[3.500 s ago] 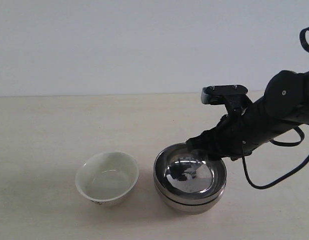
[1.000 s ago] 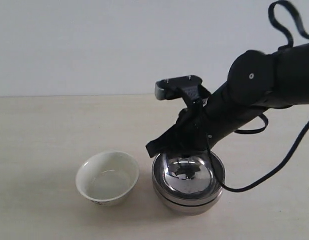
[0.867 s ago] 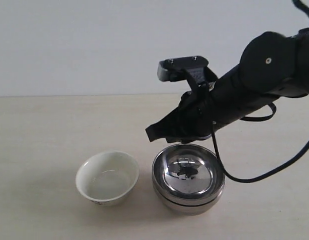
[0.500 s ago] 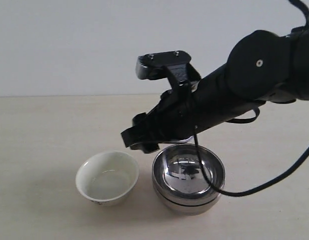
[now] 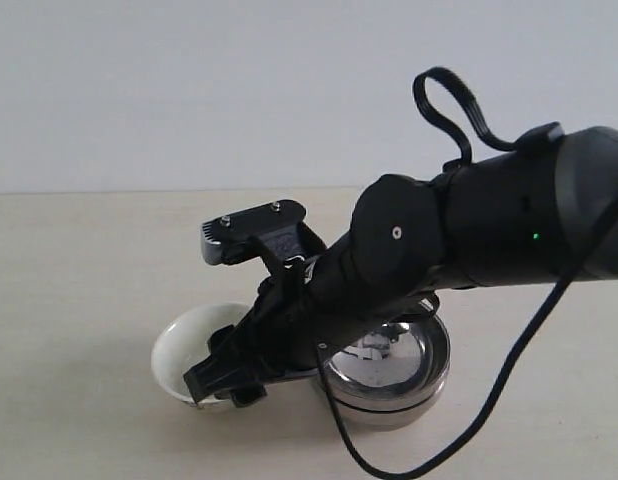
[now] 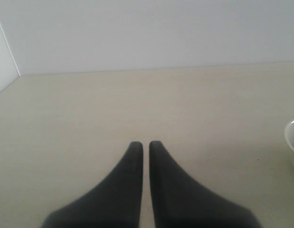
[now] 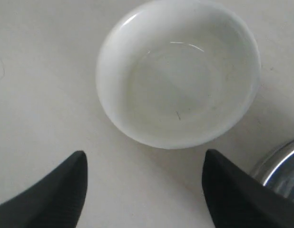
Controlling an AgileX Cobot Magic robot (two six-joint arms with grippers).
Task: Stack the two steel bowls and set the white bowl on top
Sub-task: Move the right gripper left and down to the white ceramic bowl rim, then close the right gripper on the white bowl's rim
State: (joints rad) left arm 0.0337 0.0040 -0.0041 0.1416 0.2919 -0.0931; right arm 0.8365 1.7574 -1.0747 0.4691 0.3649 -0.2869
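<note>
The left gripper (image 6: 145, 145) is resting with its fingers almost together, gripping nothing. The white bowl (image 7: 178, 71) is sitting on the table (image 5: 79, 260), with the right gripper (image 7: 144, 153) hovering over it, spread wide and empty. The bowl is looking glossy, cream-white and empty. It is probably light, slippery and breakable, so pinching its rim seems best. Just to its right the steel bowls (image 5: 399, 368) are sitting stacked.
</note>
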